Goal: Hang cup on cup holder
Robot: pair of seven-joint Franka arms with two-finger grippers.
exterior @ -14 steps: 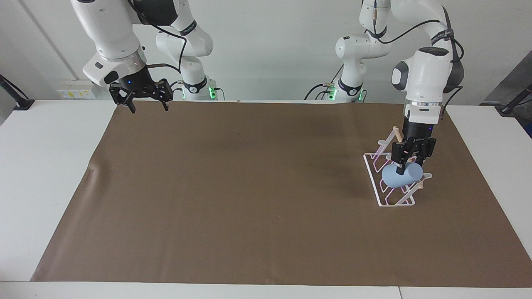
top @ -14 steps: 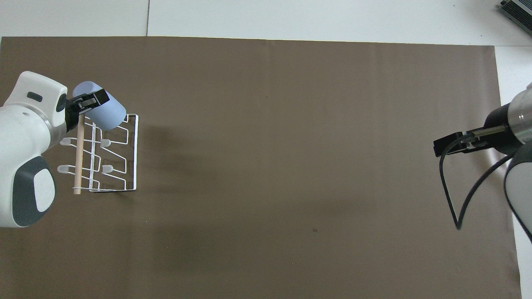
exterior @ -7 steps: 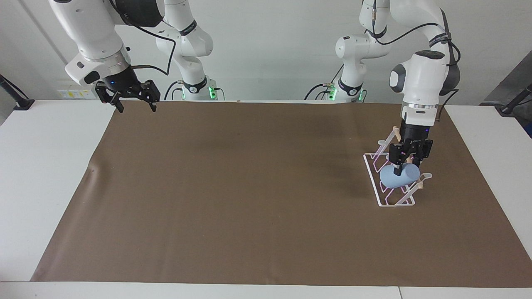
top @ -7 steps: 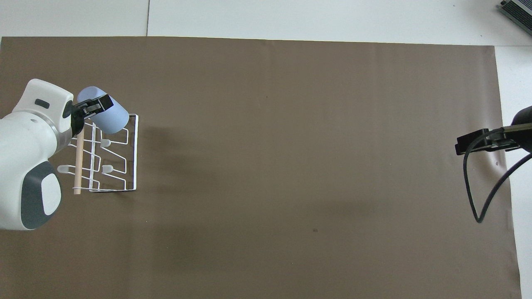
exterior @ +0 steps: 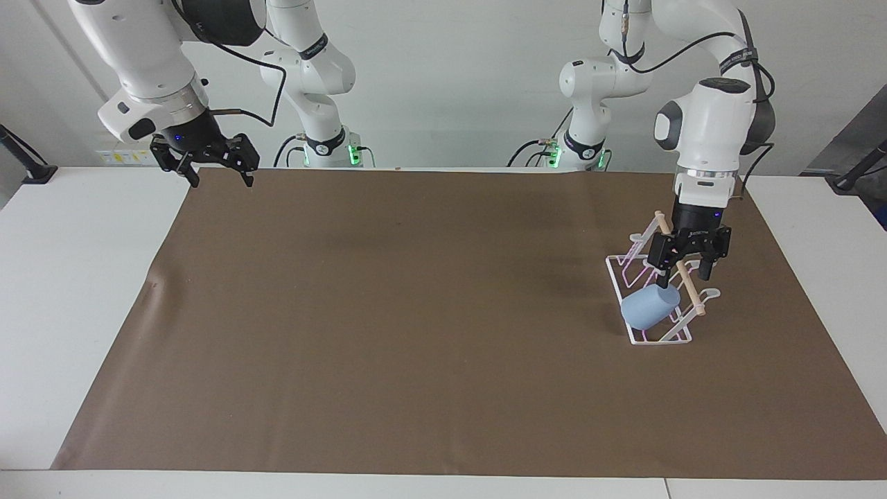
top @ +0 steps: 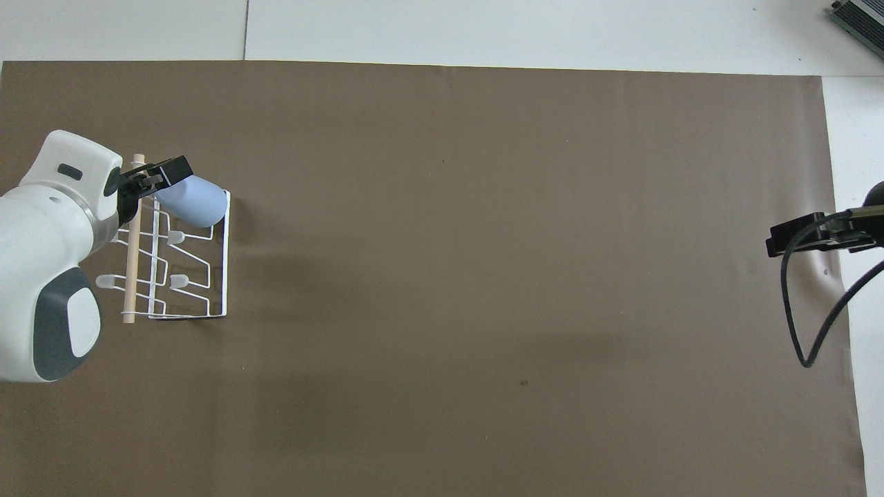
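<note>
The light blue cup (exterior: 648, 308) (top: 193, 201) rests tilted on a slanted prong of the white wire cup holder (exterior: 662, 341) (top: 224, 276), at the rack's end farther from the robots. Its open mouth points toward the middle of the table. My left gripper (exterior: 684, 278) (top: 153, 178) stands open over the rack's wooden dowel (exterior: 682, 274) (top: 130, 276), holding nothing, with one fingertip just above the cup's upper edge. My right gripper (exterior: 220, 181) (top: 794, 238) hangs open and empty in the air over the mat's edge at the right arm's end.
A brown mat (exterior: 416, 312) covers most of the white table (exterior: 69, 277). The rack stands on the mat toward the left arm's end. A black cable (top: 794, 310) loops down from the right wrist. A grey device (top: 860, 21) lies at a table corner farthest from the robots.
The left gripper opened and let go of the cup, which slid down onto the prong. The left gripper lifted slightly. The right gripper drew back toward the right arm's end.
</note>
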